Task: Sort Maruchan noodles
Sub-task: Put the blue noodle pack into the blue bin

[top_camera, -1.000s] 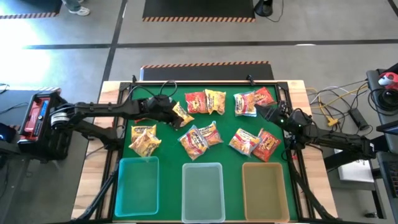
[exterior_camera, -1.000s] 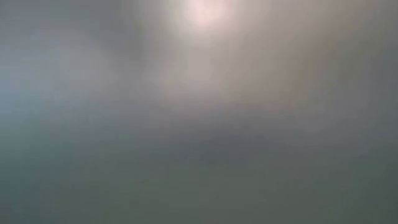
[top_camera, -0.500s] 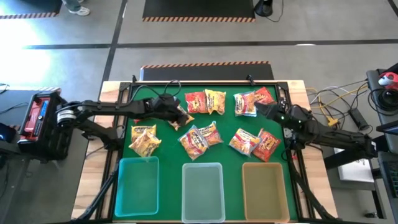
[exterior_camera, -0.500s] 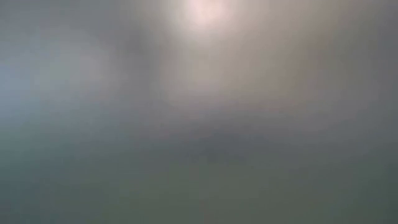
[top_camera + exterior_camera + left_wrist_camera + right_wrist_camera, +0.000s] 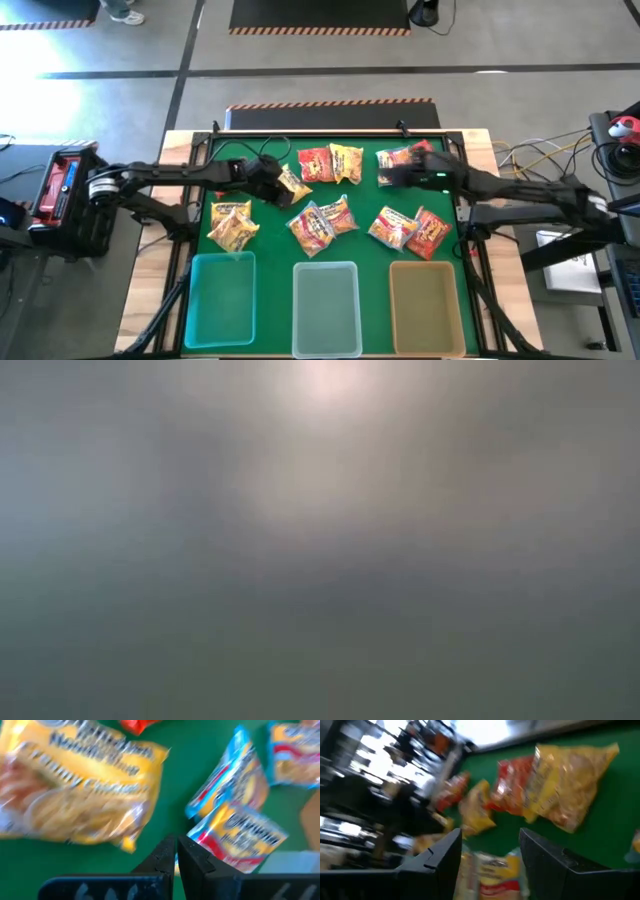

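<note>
- The Maruchan noodles (image 5: pixel 325 222) lie scattered on the green mat (image 5: pixel 370 200) of the desk (image 5: pixel 478 145), all on the far side of the three bins.
- Landmark: the middle bin (image 5: pixel 326 307); a blue-edged pair lies just beyond it, a yellow pair (image 5: pixel 233 224) beyond the left bin (image 5: pixel 220 298), red ones (image 5: pixel 428 230) beyond the right bin (image 5: pixel 424 305).
- The left gripper (image 5: pixel 278 185), fingers (image 5: pixel 162 857) pressed together on nothing visible, sits beside a yellow packet (image 5: pixel 293 184).
- The right gripper (image 5: pixel 400 172), fingers (image 5: pixel 440 855) apart, hovers over the far-right packets (image 5: pixel 412 156).
- Bare mat shows between the clusters.
</note>
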You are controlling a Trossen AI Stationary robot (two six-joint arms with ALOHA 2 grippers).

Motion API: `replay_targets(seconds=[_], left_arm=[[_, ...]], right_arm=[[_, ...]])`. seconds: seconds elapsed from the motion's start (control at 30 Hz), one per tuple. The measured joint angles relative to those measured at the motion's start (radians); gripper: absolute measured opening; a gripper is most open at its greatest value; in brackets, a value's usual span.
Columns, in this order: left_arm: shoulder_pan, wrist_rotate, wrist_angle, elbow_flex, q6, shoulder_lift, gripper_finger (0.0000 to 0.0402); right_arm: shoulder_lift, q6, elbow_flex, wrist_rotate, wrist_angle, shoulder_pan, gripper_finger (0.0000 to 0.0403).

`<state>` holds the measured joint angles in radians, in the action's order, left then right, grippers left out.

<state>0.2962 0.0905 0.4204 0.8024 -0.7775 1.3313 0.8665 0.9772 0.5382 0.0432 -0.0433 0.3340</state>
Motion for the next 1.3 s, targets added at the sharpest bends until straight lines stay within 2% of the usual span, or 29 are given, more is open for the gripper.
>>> replay_targets(seconds=[0.17, 0.37, 0.5, 0.67, 0.87, 1.1, 1.3], left_arm=[[0.000, -0.011, 0.079, -0.001, 0.048, -0.018, 0.0033], [-0.001, -0.013, 0.077, -0.001, 0.065, -0.027, 0.0099], [-0.010, 0.034, 0.064, -0.001, 0.035, -0.027, 0.0145], [-0.068, 0.106, -0.039, -0.015, 0.003, -0.027, 0.0185], [-0.158, 0.099, -0.094, -0.064, -0.082, -0.027, 0.0198], [-0.230, 0.051, -0.348, -0.197, -0.308, -0.027, 0.0198], [-0.285, 0.016, -0.365, -0.254, -0.419, -0.027, 0.0198]], right_arm=[[0.115, -0.036, 0.080, -0.035, -0.025, 0.000, 0.0187], [0.213, -0.018, 0.113, -0.107, -0.125, 0.000, 0.0187], [0.300, 0.027, 0.137, -0.157, -0.112, -0.015, 0.0187], [0.400, 0.044, 0.200, -0.216, -0.135, -0.061, 0.0187], [0.518, 0.018, 0.288, -0.269, -0.133, -0.126, 0.0187], [0.626, 0.040, 0.361, -0.339, -0.126, -0.169, 0.0187], [0.699, 0.085, 0.399, -0.359, -0.119, -0.211, 0.0187]])
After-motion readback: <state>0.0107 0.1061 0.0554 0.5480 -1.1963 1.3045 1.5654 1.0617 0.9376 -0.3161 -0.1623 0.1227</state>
